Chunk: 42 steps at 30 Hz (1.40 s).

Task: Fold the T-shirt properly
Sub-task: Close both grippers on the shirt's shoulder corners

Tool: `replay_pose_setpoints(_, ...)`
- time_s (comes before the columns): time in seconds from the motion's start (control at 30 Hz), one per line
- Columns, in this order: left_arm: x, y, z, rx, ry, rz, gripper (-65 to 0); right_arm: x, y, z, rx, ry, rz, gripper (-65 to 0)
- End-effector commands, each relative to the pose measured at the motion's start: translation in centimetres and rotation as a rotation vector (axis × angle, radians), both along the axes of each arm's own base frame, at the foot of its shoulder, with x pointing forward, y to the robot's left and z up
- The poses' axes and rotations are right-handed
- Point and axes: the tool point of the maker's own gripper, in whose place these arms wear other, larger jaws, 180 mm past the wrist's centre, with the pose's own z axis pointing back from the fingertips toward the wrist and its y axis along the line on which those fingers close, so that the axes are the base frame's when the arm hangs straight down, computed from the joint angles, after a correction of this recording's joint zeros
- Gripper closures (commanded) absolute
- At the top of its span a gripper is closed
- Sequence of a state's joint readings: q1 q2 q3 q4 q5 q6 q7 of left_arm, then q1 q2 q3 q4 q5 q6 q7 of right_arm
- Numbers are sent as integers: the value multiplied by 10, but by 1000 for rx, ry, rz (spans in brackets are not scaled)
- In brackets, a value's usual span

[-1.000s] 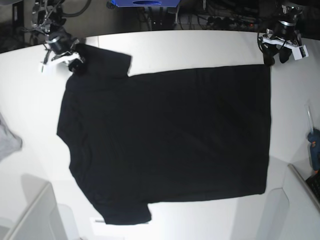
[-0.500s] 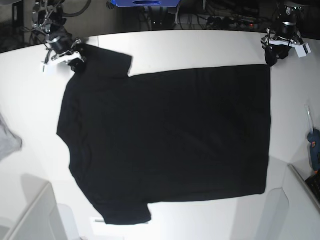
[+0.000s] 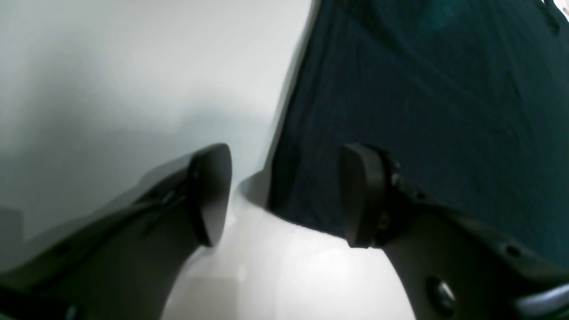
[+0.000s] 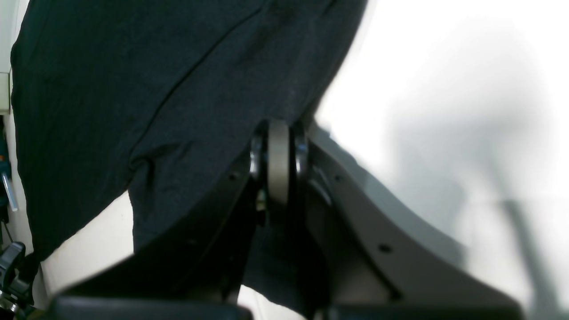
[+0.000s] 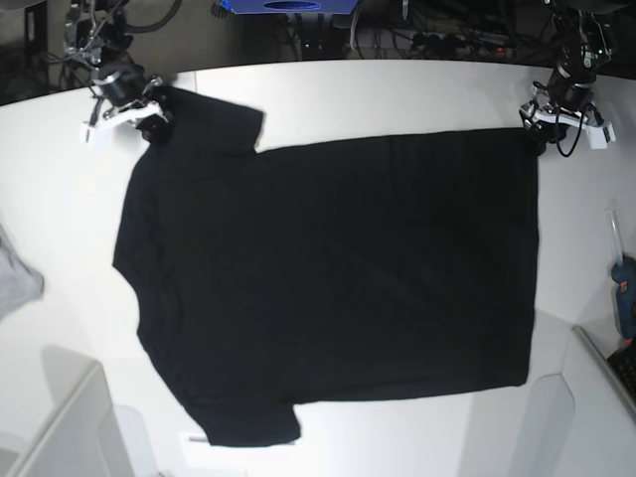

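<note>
The black T-shirt (image 5: 328,278) lies spread flat on the white table (image 5: 397,94), plain side up, sleeves towards the left. My right gripper (image 5: 151,121) is at the far-left sleeve. In the right wrist view the gripper (image 4: 278,133) is shut, with the sleeve cloth (image 4: 133,89) pinched at its tips. My left gripper (image 5: 542,121) is at the far-right hem corner. In the left wrist view the gripper (image 3: 284,195) is open, one finger (image 3: 209,191) over the bare table and the other (image 3: 360,195) over the cloth (image 3: 422,89), the corner between them.
A small light grey cloth (image 5: 18,283) lies at the table's left edge. A blue-handled tool (image 5: 624,293) sits at the right edge. A white box (image 5: 70,427) stands at the lower left and a bin (image 5: 596,397) at the lower right. Cables run behind the table.
My left arm has come down and towards the far-right hem corner. My right gripper has stayed at the sleeve. The shirt has not moved.
</note>
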<state>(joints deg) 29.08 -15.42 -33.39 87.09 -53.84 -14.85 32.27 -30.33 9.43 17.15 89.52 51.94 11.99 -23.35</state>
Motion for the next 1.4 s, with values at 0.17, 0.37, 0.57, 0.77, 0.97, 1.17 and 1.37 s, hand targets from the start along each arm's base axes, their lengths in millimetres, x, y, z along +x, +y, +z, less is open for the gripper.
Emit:
replay_pose_setpoints(0.17, 6, -17, -5, -23, 21, -52, -364, -9, -2, -6, -17, 50, 16, 0)
replay_pose_setpoints(0.37, 2, -16, -20, -47, 53, -34, -364, -8, -3, -6, -19, 48, 12, 0)
replay_pose_setpoints(0.57, 1, -15, -26, -59, 63, -22, -183, -7, -5, -5, -21, 45, 9, 0)
replay_pose_setpoints(0.77, 8, -15, -23, -56, 49, -27, 0, -3, -5, -4, -21, 34, 9, 0)
replay_pose_setpoints(0.97, 8, -31, -28, -69, 67, -78, 0, -4, -5, -2, -24, 29, 6, 0)
replay_pose_setpoints(1.17, 4, -35, -31, -72, 78, -89, 0, -15, -16, 1, -42, 38, -21, 0)
replay_pose_setpoints(1.37, -6, -31, -28, 2, 111, -137, 0, -26, -25, 9, -67, 38, -30, 0)
